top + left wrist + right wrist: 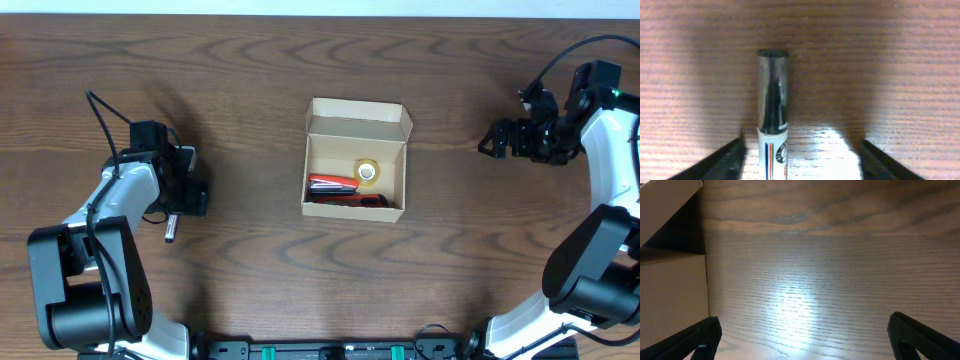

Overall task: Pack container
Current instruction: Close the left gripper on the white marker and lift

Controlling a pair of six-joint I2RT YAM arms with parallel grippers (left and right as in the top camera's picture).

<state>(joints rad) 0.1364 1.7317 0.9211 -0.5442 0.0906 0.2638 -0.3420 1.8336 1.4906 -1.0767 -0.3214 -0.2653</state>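
Observation:
The tan cardboard container [355, 172] stands open at the table's centre, its lid flap folded back; a corner of it shows in the right wrist view [670, 295]. Inside lie a red tool [335, 185] and a tape roll [367, 172]. A white marker with a black cap [171, 228] lies on the table at the left. My left gripper [185, 195] is open and sits over it; in the left wrist view the marker [773, 125] lies between the spread fingers [800, 160], nearer the left one. My right gripper [492, 140] is open and empty, to the right of the container.
The dark wooden table [300, 280] surrounds the container. The right wrist view shows bare wood [805, 280] between the fingers. Black rails run along the table's front edge [330, 350].

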